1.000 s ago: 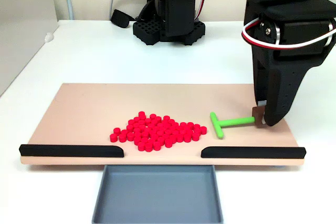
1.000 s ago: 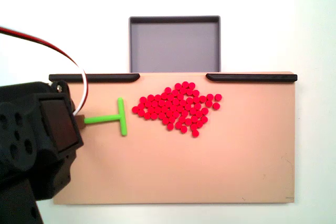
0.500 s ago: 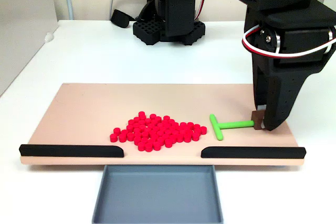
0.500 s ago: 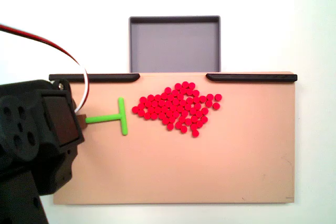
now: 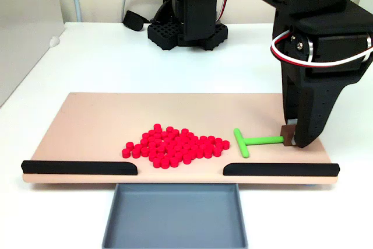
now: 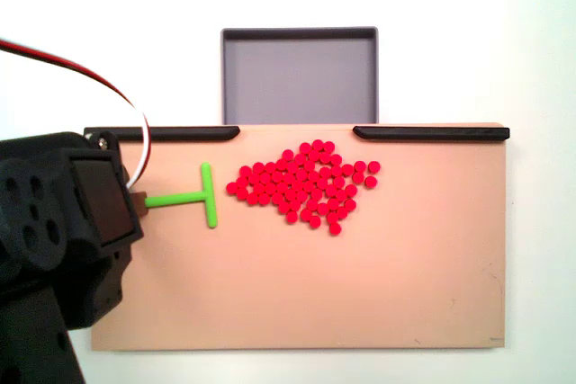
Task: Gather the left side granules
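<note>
In a fixed view from the front, the gripper (image 5: 289,139) pinches the end of the green pusher (image 5: 252,141) between its jaws, down at the 3 o'clock side of the tan board (image 5: 93,121). In the last second the pusher has slid a tiny bit beside the red granules (image 5: 173,146), toward 6 o'clock, and a small gap still shows between its crossbar and the pile. The granules themselves have not moved; they sit in 1 bunch near the middle of the board, just behind the gap between the 2 black rails (image 5: 80,167). In another fixed view from above, the same pile (image 6: 306,184) lies at 6 o'clock from the gray tray (image 6: 300,35), with the pusher (image 6: 192,197) at its 9 o'clock side and the gripper (image 6: 135,202) holding its stem. To me this looks like the arm shifting slightly to line up a new push, so no gathering is happening right now.
</note>
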